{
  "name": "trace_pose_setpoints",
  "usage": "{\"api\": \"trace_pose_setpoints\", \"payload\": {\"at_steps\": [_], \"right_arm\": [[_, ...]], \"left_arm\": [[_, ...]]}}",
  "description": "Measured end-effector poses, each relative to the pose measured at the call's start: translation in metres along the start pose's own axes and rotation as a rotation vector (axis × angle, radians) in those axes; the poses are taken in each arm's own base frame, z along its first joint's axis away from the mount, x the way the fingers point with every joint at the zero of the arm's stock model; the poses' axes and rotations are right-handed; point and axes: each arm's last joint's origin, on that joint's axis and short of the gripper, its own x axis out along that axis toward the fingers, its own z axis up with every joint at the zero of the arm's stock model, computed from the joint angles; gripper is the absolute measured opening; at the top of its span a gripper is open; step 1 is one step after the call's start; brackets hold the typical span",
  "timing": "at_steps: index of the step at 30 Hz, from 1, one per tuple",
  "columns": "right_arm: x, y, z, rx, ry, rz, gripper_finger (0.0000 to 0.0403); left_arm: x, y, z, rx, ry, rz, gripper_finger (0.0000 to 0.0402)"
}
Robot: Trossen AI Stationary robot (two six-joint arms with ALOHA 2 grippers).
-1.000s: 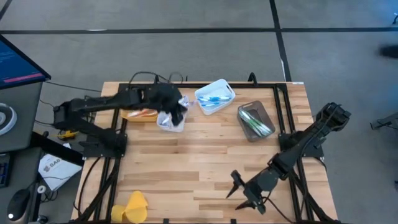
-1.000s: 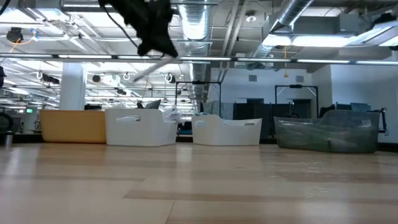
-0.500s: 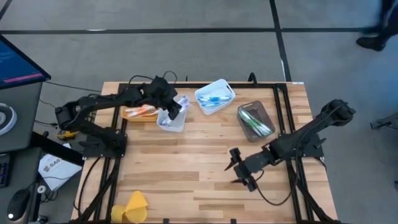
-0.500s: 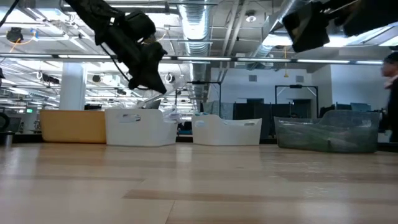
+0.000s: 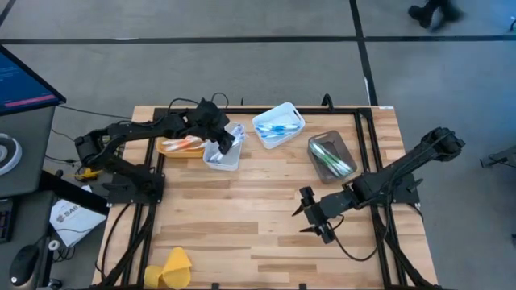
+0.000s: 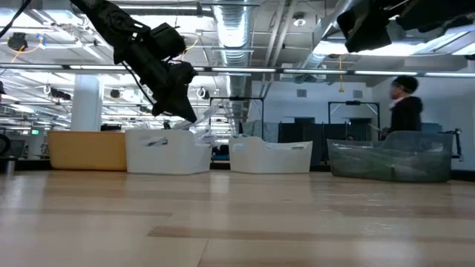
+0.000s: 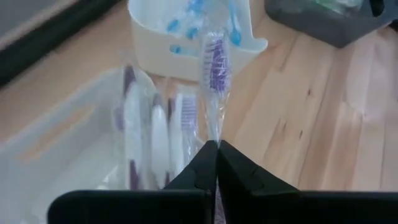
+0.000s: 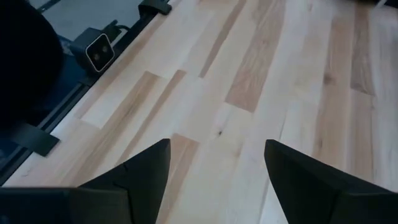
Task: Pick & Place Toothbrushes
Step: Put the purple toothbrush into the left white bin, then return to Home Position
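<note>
Left end effector [image 7: 216, 149]: I have it clamped on a wrapped purple toothbrush [image 7: 214, 68], hanging over the clear bin [image 5: 223, 153].
Right end effector [image 5: 310, 216]: fingers apart, nothing held, above the bare bench [image 5: 242, 217].
Progress: I judge it nearly done; this brush is not yet dropped.
Count: four bins; about three brushes [image 7: 155, 134] in the clear one.

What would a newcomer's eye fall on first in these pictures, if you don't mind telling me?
Probably the left tool, shut on a wrapped toothbrush with purple bristles and held above the clear bin at the table's far left. Next come the other bins in that far row: an orange one, a white one with blue brushes and a dark one with green brushes. The right tool hangs open over bare wood near the middle.
</note>
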Motion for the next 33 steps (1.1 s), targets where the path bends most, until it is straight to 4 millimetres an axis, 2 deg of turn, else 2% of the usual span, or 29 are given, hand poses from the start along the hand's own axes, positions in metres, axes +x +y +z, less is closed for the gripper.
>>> {"api": "trace_pose_setpoints", "payload": {"at_steps": [10,18,23,28,31,33], "right_arm": [[0.000,-0.004,0.002,0.005,-0.017,-0.010,0.0255],[0.000,-0.002,0.001,0.127,-0.015,-0.005,0.0255],[0.000,-0.001,0.001,0.132,-0.015,-0.001,0.0255],[0.001,-0.004,0.001,0.127,-0.015,-0.011,0.0254],[-0.001,-0.011,0.003,0.126,-0.003,-0.034,0.0238],[-0.004,-0.017,0.007,0.091,0.027,-0.055,0.0213]], "left_arm": [[0.003,0.000,-0.003,-0.041,0.032,-0.003,0.0025],[0.003,0.001,-0.003,-0.066,0.030,0.032,0.0070],[0.002,0.001,-0.003,-0.066,0.028,0.036,0.0099],[-0.013,-0.003,0.002,-0.056,-0.025,0.027,0.0118],[-0.033,-0.008,0.008,-0.041,-0.103,0.013,0.0119],[-0.051,-0.013,0.012,-0.046,-0.165,-0.004,0.0114]]}}
